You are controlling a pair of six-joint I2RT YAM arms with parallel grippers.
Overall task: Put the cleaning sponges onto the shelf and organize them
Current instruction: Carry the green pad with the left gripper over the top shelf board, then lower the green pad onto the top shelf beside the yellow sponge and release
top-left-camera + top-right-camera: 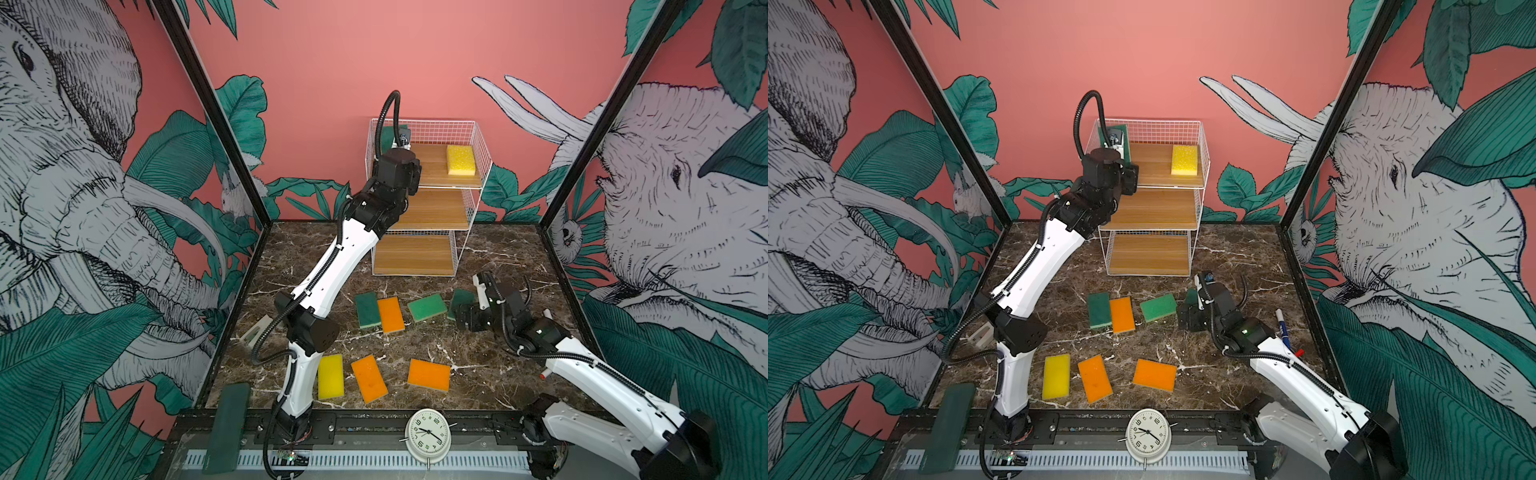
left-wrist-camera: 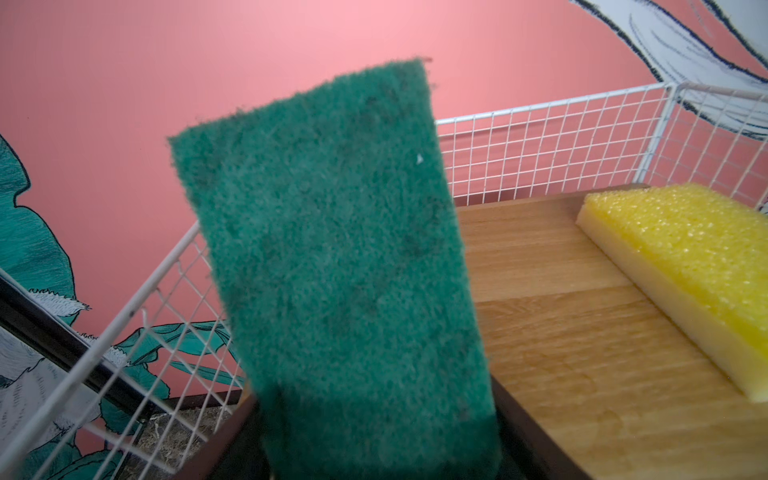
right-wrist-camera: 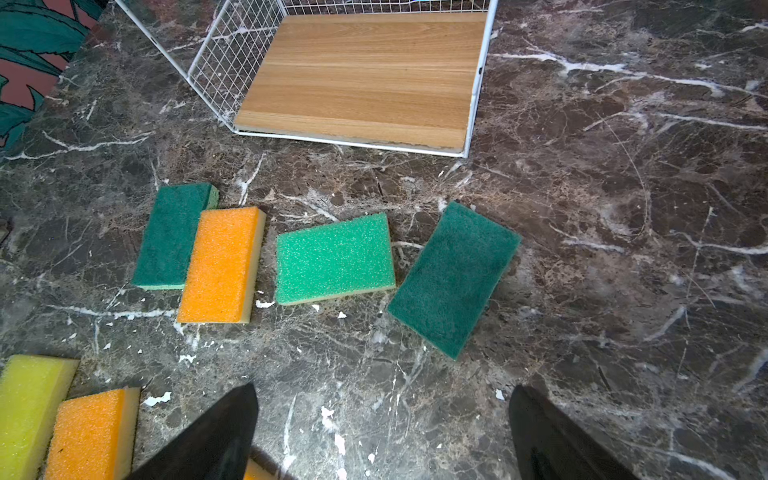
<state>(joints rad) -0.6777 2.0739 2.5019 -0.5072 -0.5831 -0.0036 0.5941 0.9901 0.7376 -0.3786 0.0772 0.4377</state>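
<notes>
- Where the top board of the shelf [image 1: 478, 145] meets its right wire wall, a yellow sponge [image 1: 460, 160] lies flat.
- Over the left end of that board a green sponge [image 2: 332, 249] stands on end and tilted, just beside the left wire wall. The fingers of the left gripper [image 1: 1119, 145] pinch it.
- In both top views the left arm rises from the front rail, bends at the elbow and reaches up to the top tier. It crosses in front of the left end of the middle board.
- On the marble table [image 3: 623, 208] before the shelf lies a row:
  - a second green sponge [image 3: 172, 237], touching an orange sponge [image 3: 222, 264];
  - a pale green sponge [image 3: 334, 257], foam side up;
  - an angled green sponge [image 3: 453, 278], a little apart.
- Nearer the front lie a second yellow sponge [image 1: 331, 376], a tilted orange sponge [image 1: 369, 379] and a last orange sponge [image 1: 429, 375].
- The right gripper [image 3: 382, 388] hangs low over the table near the angled green sponge. Its fingers are spread wide and hold nothing. In both top views its wrist covers part of that sponge.
- A marker pen [image 1: 1283, 328] lies by the right forearm, and a white clock [image 1: 428, 434] sits on the front rail.
- The scouring faces are fuzzy and fibrous, and the foam is pitted. The boards are light wood grain in white wire grid. The table is dark brown with white veins.
</notes>
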